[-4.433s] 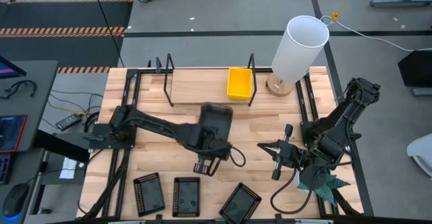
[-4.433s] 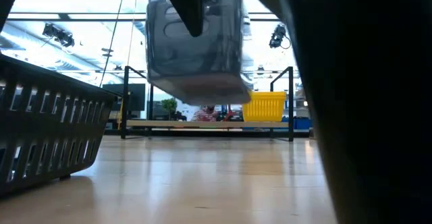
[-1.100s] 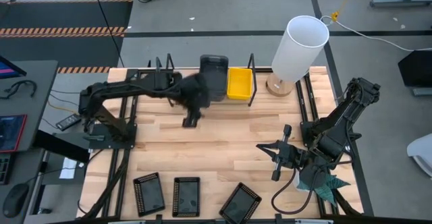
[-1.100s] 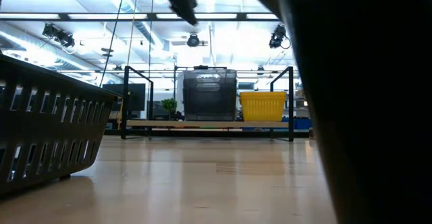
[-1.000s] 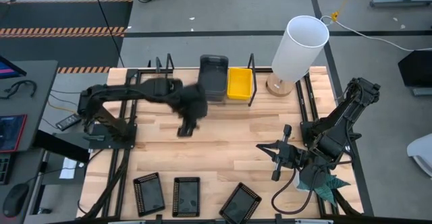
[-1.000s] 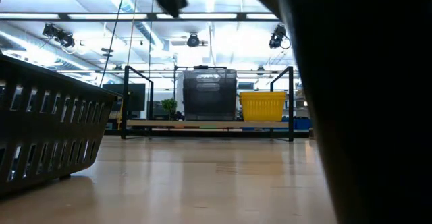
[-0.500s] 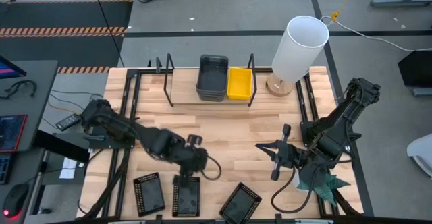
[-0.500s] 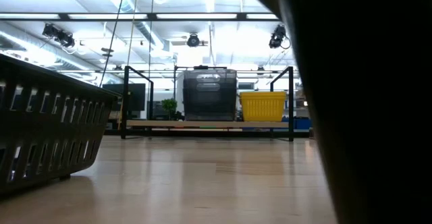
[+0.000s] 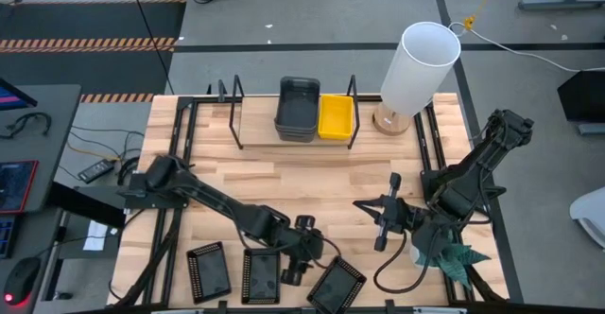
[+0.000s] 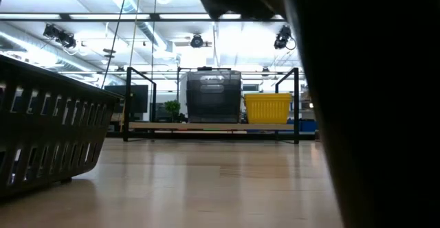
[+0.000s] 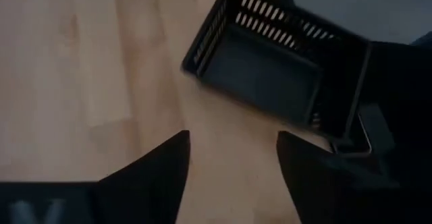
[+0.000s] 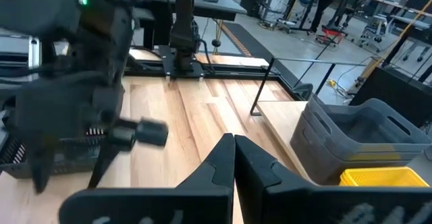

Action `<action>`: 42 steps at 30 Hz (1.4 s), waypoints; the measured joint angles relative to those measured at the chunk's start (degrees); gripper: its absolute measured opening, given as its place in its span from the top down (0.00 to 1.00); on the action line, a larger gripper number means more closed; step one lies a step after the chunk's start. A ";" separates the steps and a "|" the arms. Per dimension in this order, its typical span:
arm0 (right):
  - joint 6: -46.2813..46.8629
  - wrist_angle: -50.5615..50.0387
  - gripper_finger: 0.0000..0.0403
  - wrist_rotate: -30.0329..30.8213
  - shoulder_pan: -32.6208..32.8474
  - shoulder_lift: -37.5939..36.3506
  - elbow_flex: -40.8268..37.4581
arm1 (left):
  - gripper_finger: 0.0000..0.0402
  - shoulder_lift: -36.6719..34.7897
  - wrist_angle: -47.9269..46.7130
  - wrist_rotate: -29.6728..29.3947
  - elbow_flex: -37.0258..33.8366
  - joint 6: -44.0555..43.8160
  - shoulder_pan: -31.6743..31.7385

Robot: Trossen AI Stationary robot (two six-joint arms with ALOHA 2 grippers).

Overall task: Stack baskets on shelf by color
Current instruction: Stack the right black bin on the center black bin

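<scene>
Reaching low over the black baskets (image 9: 262, 274), left arm's fingers (image 11: 145, 177) spread

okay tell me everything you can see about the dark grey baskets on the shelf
The dark grey baskets sit as one nested stack on the shelf, its light wooden board framed by black wire uprights. They look like solid-walled plastic, rectangular, upright and open on top, with stacked rims showing in the right wrist view. The stack stands right beside the yellow baskets, taller than them in the low view. No tool touches it.
</scene>
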 joint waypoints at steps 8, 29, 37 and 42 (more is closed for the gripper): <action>-1.89 1.99 0.98 -0.46 0.00 0.00 0.00 | 0.29 5.17 8.31 -1.25 -0.02 0.13 0.22; -4.59 4.46 0.98 -0.46 -0.11 0.00 0.00 | 0.28 14.18 30.04 1.83 -0.02 13.81 3.49; -4.97 4.50 0.98 0.00 -0.11 0.00 0.00 | 0.32 15.16 27.33 2.04 0.02 13.81 3.78; -5.08 4.61 0.98 0.02 -0.11 0.00 0.00 | 0.43 15.16 22.45 3.08 0.02 13.55 3.74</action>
